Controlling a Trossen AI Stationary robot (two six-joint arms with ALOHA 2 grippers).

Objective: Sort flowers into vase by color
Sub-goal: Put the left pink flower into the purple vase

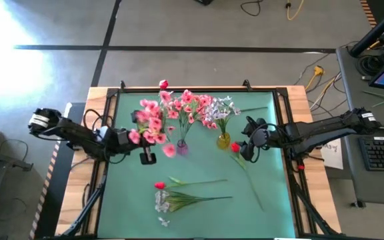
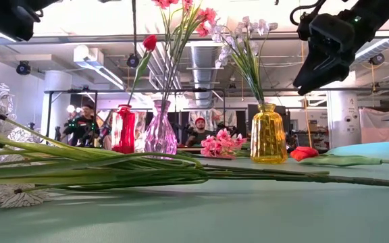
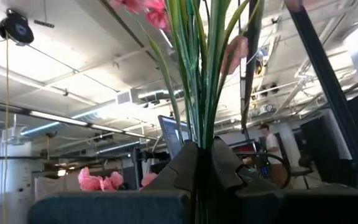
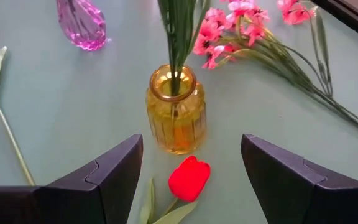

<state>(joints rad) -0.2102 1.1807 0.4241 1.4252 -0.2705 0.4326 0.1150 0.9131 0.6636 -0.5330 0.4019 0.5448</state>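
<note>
My left gripper (image 1: 143, 152), at the table's left, is shut on a pink flower spray (image 1: 149, 124) and tips upward. My right gripper (image 1: 249, 150) hangs open above a red flower (image 4: 188, 177); this flower lies on the table by its blossom and stem, just in front of the yellow vase (image 4: 176, 118), with one finger on each side of it and neither touching. The yellow vase holds a white spray (image 2: 248, 30). The purple vase (image 2: 161, 133) holds pink flowers, and the red vase (image 2: 123, 128) holds a red flower (image 2: 149, 42). My left gripper pinches the pink spray's bundle of thin green stems (image 3: 197, 124) between its two shut fingers. The fingers slant upward and the stems rise beyond them, with pink blossoms (image 3: 146, 9) at the top. The stems' lower ends are hidden behind the gripper.
Near the front edge lie a red flower (image 1: 159, 185) and a white spray (image 1: 163, 201), their green stems pointing toward the table's right. More pink flowers (image 4: 241, 25) lie on the table beyond the yellow vase. People show in the room behind the table.
</note>
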